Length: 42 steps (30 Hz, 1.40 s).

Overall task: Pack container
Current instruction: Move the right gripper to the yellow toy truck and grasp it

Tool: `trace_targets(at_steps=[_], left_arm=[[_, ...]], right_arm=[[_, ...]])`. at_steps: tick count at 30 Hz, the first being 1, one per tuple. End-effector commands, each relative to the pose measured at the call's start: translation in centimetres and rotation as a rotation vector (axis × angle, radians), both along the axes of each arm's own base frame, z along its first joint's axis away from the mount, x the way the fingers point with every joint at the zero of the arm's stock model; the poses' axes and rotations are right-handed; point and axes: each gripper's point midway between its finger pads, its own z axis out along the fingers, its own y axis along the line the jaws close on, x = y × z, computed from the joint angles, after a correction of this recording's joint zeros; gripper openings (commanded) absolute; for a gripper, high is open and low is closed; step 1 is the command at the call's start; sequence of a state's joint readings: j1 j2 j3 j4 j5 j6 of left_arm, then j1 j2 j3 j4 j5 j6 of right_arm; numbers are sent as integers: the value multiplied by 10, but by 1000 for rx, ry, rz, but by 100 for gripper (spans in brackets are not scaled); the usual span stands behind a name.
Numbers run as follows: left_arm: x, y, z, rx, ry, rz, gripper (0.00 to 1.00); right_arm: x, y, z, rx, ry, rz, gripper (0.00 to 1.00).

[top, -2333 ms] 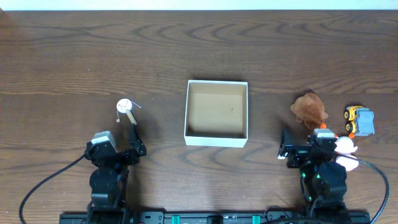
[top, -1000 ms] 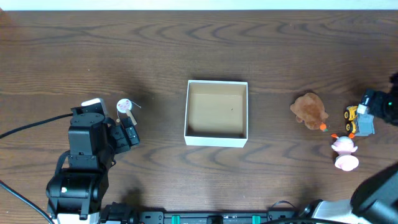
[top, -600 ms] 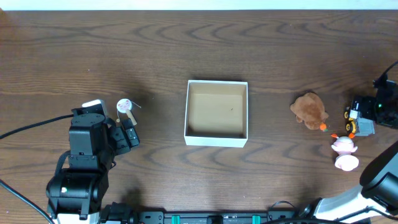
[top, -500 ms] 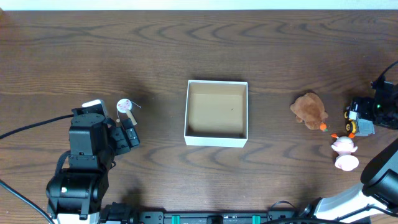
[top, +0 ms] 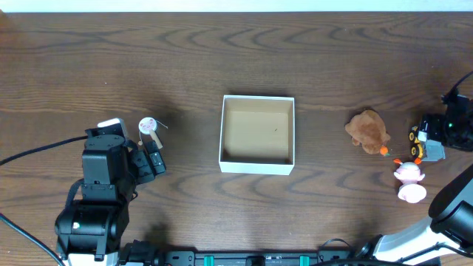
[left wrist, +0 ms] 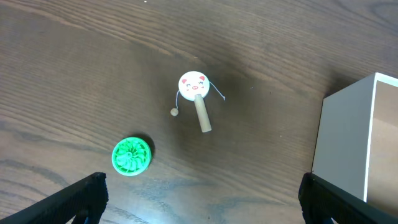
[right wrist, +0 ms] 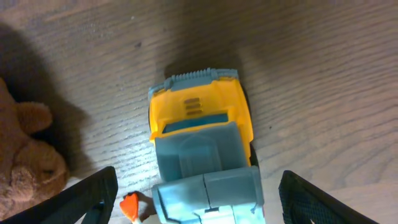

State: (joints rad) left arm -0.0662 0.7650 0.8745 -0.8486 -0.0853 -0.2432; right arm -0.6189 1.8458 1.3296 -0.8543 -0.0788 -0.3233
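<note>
The container (top: 257,162), a square white-walled box with a brown inside, stands mid-table with nothing in it; its corner shows in the left wrist view (left wrist: 348,149). My right gripper (right wrist: 199,202) is open, its fingers either side of the yellow and grey toy truck (right wrist: 202,155), which also shows in the overhead view (top: 425,144) partly under the arm. My left gripper (left wrist: 202,199) is open and empty above the table, near a white pig-face rattle drum (left wrist: 196,99), also seen in the overhead view (top: 149,127), and a green round toy (left wrist: 131,155).
A brown plush animal (top: 367,130) lies left of the truck and shows in the right wrist view (right wrist: 25,158). A pink and white pig toy (top: 409,181) lies in front of the truck. A small orange piece (right wrist: 129,205) sits by the truck's grey end.
The left arm has risen beside the rattle drum, and the right has swung out to the truck. In the last half second nothing visibly moved.
</note>
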Motion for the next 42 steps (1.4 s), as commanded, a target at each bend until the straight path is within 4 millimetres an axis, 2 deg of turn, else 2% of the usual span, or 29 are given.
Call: trace_targets(at_steps=[1,6,11,15,25,30,33,42], left_arm=[[1,1,8,-7,-20,13,98],[1,1,8,-7,-20,13,98],[1,1,8,-6,-20,12,98],[1,1,7,-6,-17,12,98],[1,1,7,-6,-17,12,98],[1,1,7,-6,-17,12,98],[1,1,7,-6,-17,12,98],[1,1,7,-6,-17,12,98]], right_arm=[[2,-1,-2,4,-6,5,84],[1,-1,-8,10,4,6,84],[2,-1,-8,8,0,5,79],[3,-2,-9,7,-1,5,81],[2,1,-16,31,11,3,79],[2,3,-20,46,18,4,75],[1,3,-20,46,19,4,67],[1,3,-20,49,18,-14,57]])
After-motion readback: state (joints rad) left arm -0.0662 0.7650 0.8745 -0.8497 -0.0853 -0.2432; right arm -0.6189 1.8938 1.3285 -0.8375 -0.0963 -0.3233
